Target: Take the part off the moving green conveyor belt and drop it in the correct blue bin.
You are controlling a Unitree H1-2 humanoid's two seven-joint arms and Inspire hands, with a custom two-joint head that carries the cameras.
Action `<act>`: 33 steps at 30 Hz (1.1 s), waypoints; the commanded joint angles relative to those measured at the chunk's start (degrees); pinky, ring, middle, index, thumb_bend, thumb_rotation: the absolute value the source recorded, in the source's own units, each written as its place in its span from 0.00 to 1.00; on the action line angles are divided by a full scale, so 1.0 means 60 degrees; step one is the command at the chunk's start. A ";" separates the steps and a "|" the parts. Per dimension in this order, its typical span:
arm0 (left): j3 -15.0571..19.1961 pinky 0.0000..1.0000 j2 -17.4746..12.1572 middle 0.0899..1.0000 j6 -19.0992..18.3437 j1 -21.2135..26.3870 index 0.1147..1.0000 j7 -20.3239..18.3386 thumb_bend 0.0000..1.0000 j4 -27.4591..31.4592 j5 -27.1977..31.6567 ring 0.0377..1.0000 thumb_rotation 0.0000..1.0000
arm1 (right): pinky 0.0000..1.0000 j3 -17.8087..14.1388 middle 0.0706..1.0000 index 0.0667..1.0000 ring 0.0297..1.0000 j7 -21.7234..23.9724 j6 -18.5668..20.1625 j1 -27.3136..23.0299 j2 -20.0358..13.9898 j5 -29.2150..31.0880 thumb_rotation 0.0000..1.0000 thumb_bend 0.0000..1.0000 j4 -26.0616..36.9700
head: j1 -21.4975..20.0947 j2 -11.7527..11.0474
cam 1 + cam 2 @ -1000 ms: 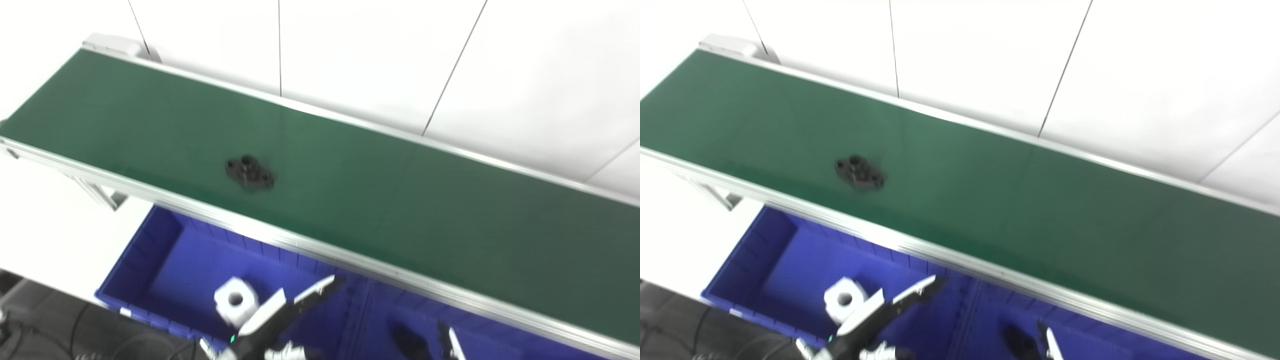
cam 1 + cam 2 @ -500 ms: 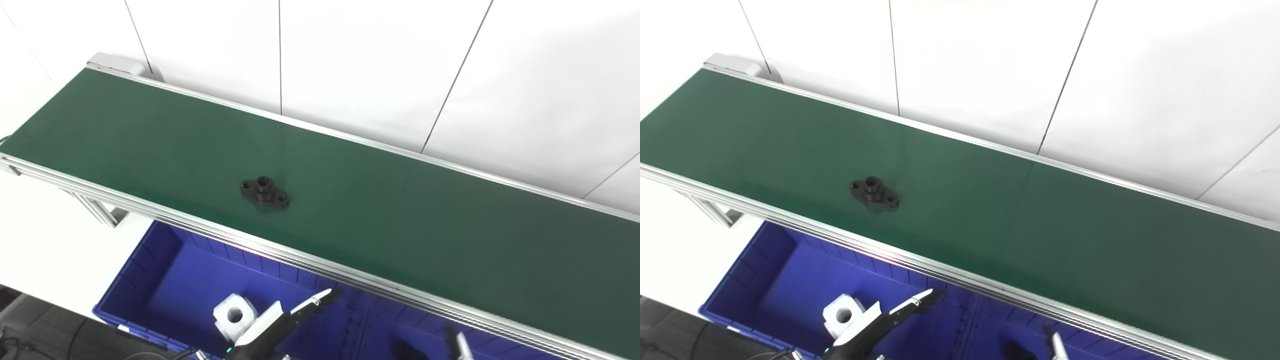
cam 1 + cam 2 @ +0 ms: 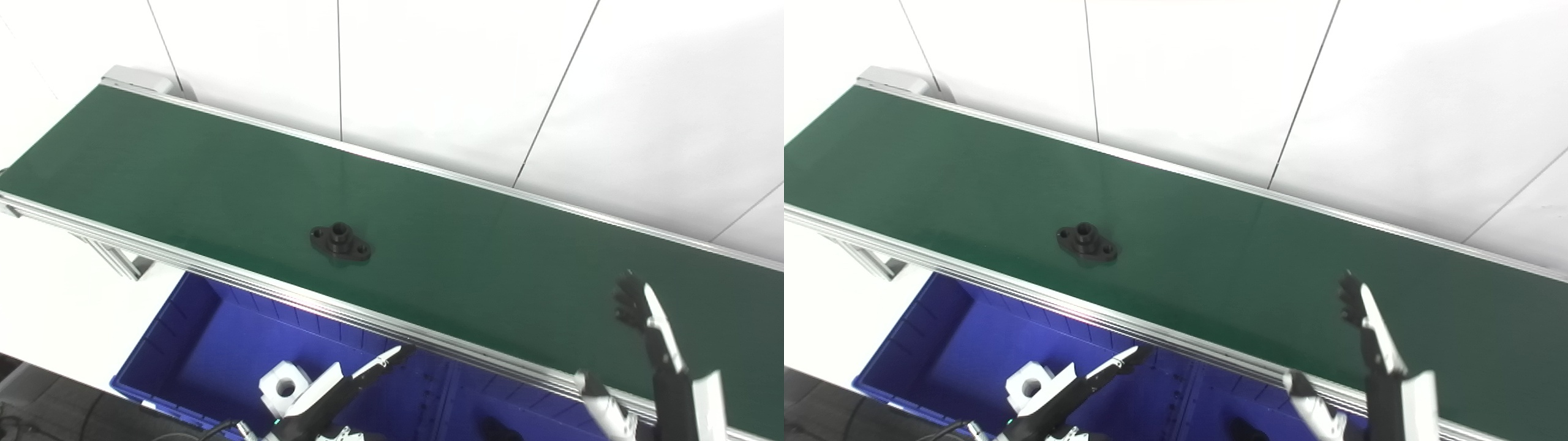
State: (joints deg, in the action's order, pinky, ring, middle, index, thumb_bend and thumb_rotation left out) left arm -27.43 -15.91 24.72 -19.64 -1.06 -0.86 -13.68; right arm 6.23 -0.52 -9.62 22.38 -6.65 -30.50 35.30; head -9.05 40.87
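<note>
A small black flanged part (image 3: 340,241) lies on the green conveyor belt (image 3: 490,263), left of the middle and near the front rail. My right hand (image 3: 649,349) is open, raised over the belt's front edge at the right, far to the right of the part. My left hand (image 3: 331,401) is low at the bottom, open with fingers stretched out above the left blue bin (image 3: 202,343), holding nothing.
A white block with a round hole (image 3: 282,386) lies in the left blue bin. A dark part (image 3: 499,427) lies in the right blue bin (image 3: 465,404). The belt's aluminium front rail (image 3: 380,315) runs above the bins. White wall panels stand behind the belt.
My right hand has risen from below the frame to above the belt's front edge at the right. The black part has moved a little to the right along the belt. The camera shifted slightly.
</note>
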 commanded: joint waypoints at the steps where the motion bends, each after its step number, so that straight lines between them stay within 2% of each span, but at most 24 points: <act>1: 0.0020 0.94 -0.0108 0.98 0.0365 0.0129 0.97 0.0174 0.84 0.0240 0.0126 0.96 0.97 | 0.69 -0.0015 0.87 0.90 0.80 0.0568 0.0542 -0.0584 -0.0073 -0.0064 0.80 0.69 0.0458 | -0.0518 0.0168; 3: 0.0075 0.94 -0.0127 0.98 0.0364 0.0138 0.98 0.0154 0.83 0.0285 0.0154 0.97 0.99 | 0.71 0.0016 0.87 0.89 0.82 0.1025 0.0944 -0.1046 -0.0095 -0.0298 0.67 0.64 0.0482 | -0.0807 0.0246; 5: 0.0126 0.96 -0.0145 0.98 0.0361 0.0124 0.99 0.0113 0.82 0.0336 0.0227 0.97 1.00 | 0.70 0.0053 0.86 0.88 0.81 0.1368 0.1353 -0.1407 -0.0021 -0.0567 0.52 0.64 0.0435 | -0.1043 0.0319; 6: 0.0151 0.96 -0.0154 0.98 0.0361 0.0104 0.99 0.0105 0.82 0.0366 0.0262 0.97 1.00 | 0.70 0.0089 0.86 0.88 0.81 0.1545 0.1605 -0.1621 0.0045 -0.0770 0.51 0.64 0.0346 | -0.1132 0.0331; 9: 0.0205 0.96 -0.0197 0.98 0.0362 0.0052 0.99 0.0096 0.81 0.0437 0.0369 0.97 1.00 | 0.68 0.0256 0.84 0.87 0.78 0.2036 0.2280 -0.2164 0.0204 -0.1157 0.37 0.67 0.0028 | -0.1364 0.0408; 14: 0.0199 0.98 -0.0323 0.99 0.0364 0.0030 0.99 0.0000 0.78 0.0529 0.0522 0.99 1.00 | 0.67 0.0556 0.80 0.82 0.76 0.2626 0.3075 -0.2908 0.0298 -0.1574 0.26 0.71 -0.0481 | -0.1562 0.0504; 17: 0.0206 0.98 -0.0390 0.99 0.0365 0.0035 0.99 -0.0026 0.78 0.0560 0.0598 0.99 1.00 | 0.67 0.0785 0.79 0.82 0.76 0.2824 0.3370 -0.3362 0.0319 -0.2001 0.25 0.72 -0.0846 | -0.1779 0.0606; 27: 0.0250 0.97 -0.0640 0.98 0.0357 -0.0201 0.98 -0.0427 0.80 0.0881 0.0982 0.97 1.00 | 0.68 0.1296 0.80 0.82 0.76 0.2737 0.3452 -0.4376 0.0406 -0.2392 0.26 0.73 -0.2278 | -0.1996 0.0865; 33: 0.0258 0.94 -0.0780 0.97 0.0361 -0.0419 0.97 -0.0574 0.80 0.1129 0.0506 0.95 1.00 | 0.70 0.1678 0.80 0.82 0.77 0.2895 0.3596 -0.5021 0.0401 -0.2669 0.26 0.74 -0.3067 | -0.2053 0.1038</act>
State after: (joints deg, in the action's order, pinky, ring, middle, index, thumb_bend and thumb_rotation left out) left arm -26.18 -19.77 24.73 -21.30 -4.42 3.74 -10.05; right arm 15.89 17.37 10.88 -5.64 -4.78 -45.84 16.62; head -21.45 47.02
